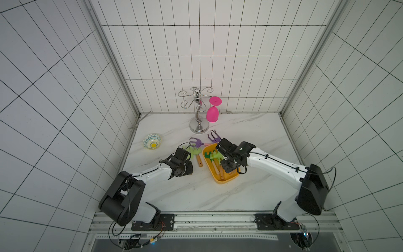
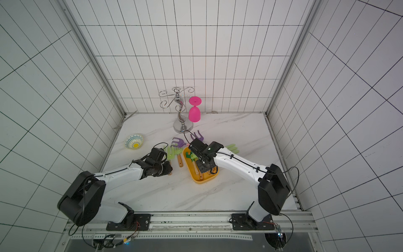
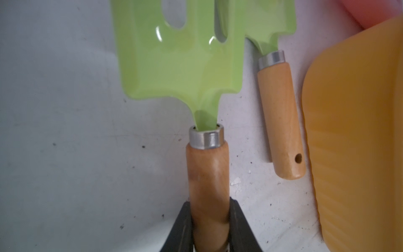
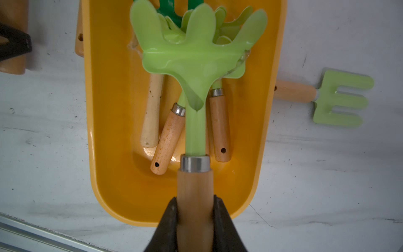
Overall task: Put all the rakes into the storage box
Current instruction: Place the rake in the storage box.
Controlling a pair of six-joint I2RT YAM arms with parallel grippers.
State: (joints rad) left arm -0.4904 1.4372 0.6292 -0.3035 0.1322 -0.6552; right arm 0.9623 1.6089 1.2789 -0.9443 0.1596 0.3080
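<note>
The right claw [image 4: 195, 209] is clenched on the wooden handle of the rake [image 4: 196, 56], a little behind the metal collar. The rake hangs over the storage box [image 4: 91, 109], which sits on the tabletop [image 4: 327, 174] between the two arms in both top views. Its prongs seem to float above the other tools [image 4: 220, 124] already lying in the box, though from this angle I cannot be sure they are not touching the heap.

The rake's long axis runs along the length of the box; the three-pronged green head points away from the claw toward the far short end, and the handle end sits over the near short rim.

I judge it light and stiff, with nothing fragile about it; the glossy painted head looks slippery and awkward to pinch, so the matt wood is the right place to hold. A grip this far back may let the head droop, and the piled handles underneath could leave it resting crooked once it is let go.

The left claw [image 3: 209, 209] is clamped on the wooden handle of a slotted green tool [image 3: 181, 65], just beside the box's outer wall; a second green tool [image 3: 281, 122] lies between them. A green fork [image 4: 342, 98] lies on the tabletop on the box's other side.
</note>
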